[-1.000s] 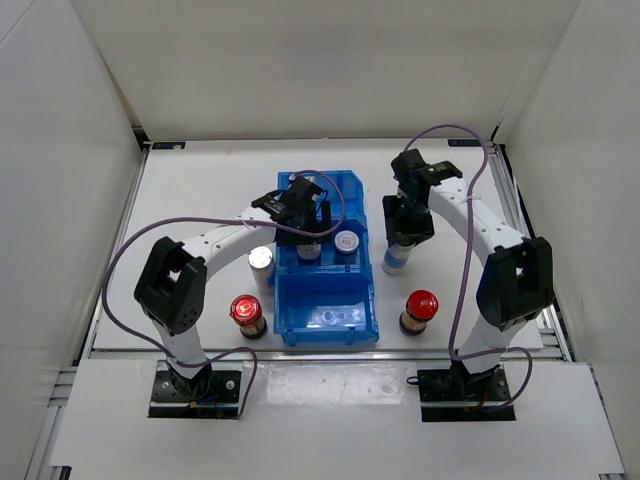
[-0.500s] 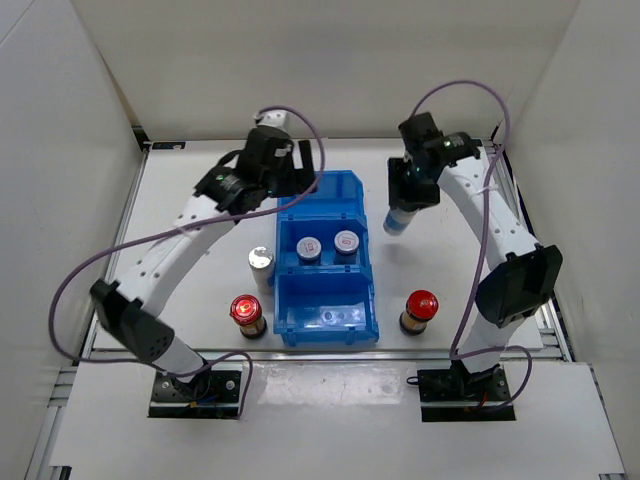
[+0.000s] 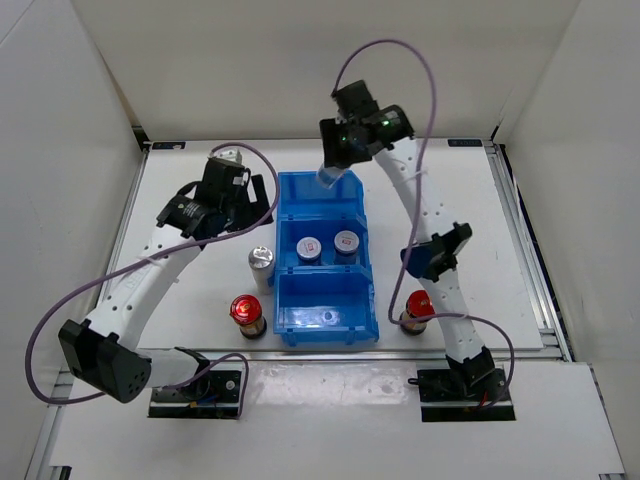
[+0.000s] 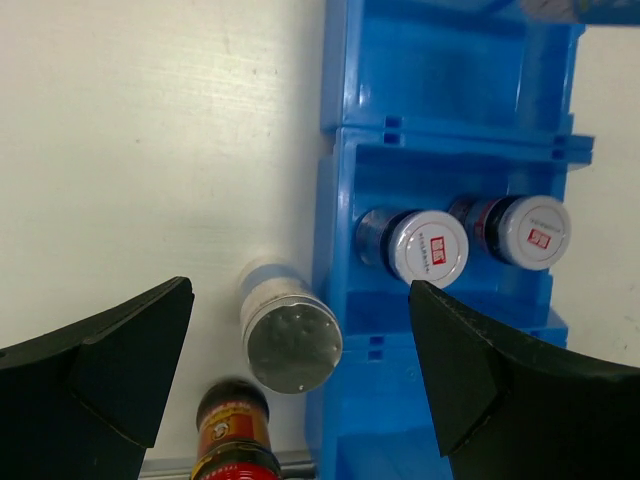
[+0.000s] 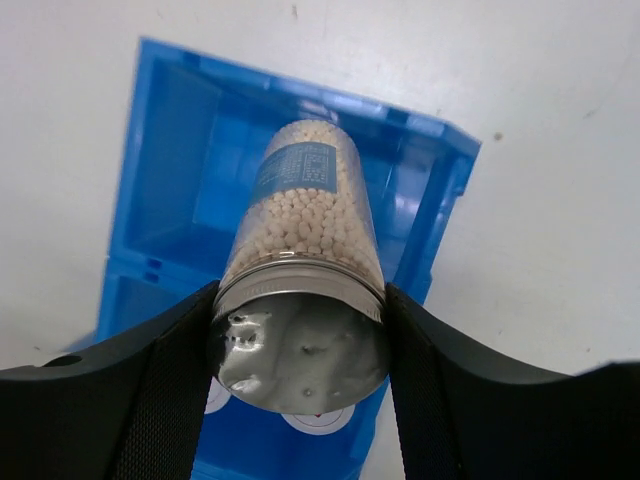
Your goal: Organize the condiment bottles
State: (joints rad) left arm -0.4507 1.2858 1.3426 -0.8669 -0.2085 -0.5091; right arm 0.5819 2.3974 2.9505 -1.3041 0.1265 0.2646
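Pinching a bottle (image 5: pixel 305 200), the right gripper (image 5: pixel 300 345) hangs over the bin's (image 5: pixel 165 140) 12 o'clock end; the left gripper (image 4: pixel 300 292) (jaws spread) hovers at its 10 o'clock.

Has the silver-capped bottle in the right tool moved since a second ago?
Yes. The silver-capped bottle in the right tool went left and farther back: from right of the blue bin to above its far end.

Bin (image 3: pixel 340 295) at centre, with two short bottles (image 3: pixel 309 246) side by side in its middle compartment. Tall bottle (image 3: pixel 261 262) stands just left of it, low bottle (image 3: pixel 246 312) below that. Right bottle (image 3: pixel 412 318) stands beside its lower right. Raised bottle (image 3: pixel 330 176) hangs over the top compartment.
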